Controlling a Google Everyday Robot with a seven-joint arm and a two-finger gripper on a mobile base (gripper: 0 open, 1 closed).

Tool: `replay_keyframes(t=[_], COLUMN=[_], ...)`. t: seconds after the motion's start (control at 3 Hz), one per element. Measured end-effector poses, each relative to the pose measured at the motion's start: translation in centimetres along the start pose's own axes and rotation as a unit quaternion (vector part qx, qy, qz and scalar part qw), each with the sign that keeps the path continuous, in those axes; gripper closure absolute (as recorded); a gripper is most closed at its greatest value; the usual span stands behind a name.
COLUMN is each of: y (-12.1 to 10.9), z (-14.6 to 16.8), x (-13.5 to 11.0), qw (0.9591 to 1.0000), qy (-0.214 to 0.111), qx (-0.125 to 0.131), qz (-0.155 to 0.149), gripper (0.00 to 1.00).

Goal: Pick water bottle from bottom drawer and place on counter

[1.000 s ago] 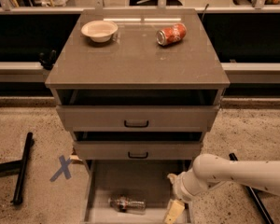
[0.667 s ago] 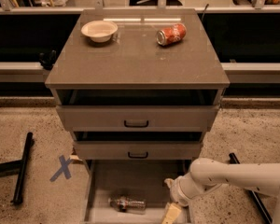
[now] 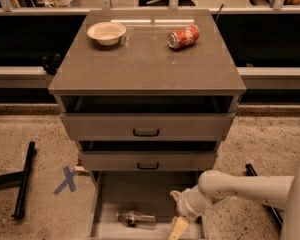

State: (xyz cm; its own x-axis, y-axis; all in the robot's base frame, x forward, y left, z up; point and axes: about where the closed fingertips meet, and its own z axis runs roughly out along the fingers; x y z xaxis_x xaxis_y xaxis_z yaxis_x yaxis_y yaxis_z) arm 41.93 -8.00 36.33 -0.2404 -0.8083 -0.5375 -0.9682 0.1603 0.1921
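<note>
The water bottle (image 3: 136, 218) lies on its side on the grey floor of the open bottom drawer (image 3: 140, 194), near its front, cap to the left. My gripper (image 3: 178, 228) hangs at the drawer's front right, to the right of the bottle and apart from it, its cream fingers spread wide, one pointing left, one down to the frame's bottom edge. The white arm (image 3: 245, 188) reaches in from the right. The counter (image 3: 145, 59) is the cabinet's glossy top.
A cream bowl (image 3: 106, 33) and a red-orange soda can (image 3: 183, 37) on its side sit at the counter's back. Two shallower drawers with black handles (image 3: 146, 132) are above the bottom drawer. Black rods (image 3: 24, 180) and a blue tape X (image 3: 66, 179) mark the floor at left.
My gripper and arm have shifted a little to the left and lower, toward the bottle. The bottle has not moved.
</note>
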Motion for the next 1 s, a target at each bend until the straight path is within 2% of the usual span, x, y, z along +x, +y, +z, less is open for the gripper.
replay_keyframes(t=[0.33, 1.0], y=[-2.7, -6.6], z=[5.2, 13.1], x=[-1.1, -2.5], qw=[0.9987, 0.9943], qy=[-0.034, -0.095], qx=[-0.011, -0.009], qz=[-0.037, -0.047], gripper=[0.0, 0.0])
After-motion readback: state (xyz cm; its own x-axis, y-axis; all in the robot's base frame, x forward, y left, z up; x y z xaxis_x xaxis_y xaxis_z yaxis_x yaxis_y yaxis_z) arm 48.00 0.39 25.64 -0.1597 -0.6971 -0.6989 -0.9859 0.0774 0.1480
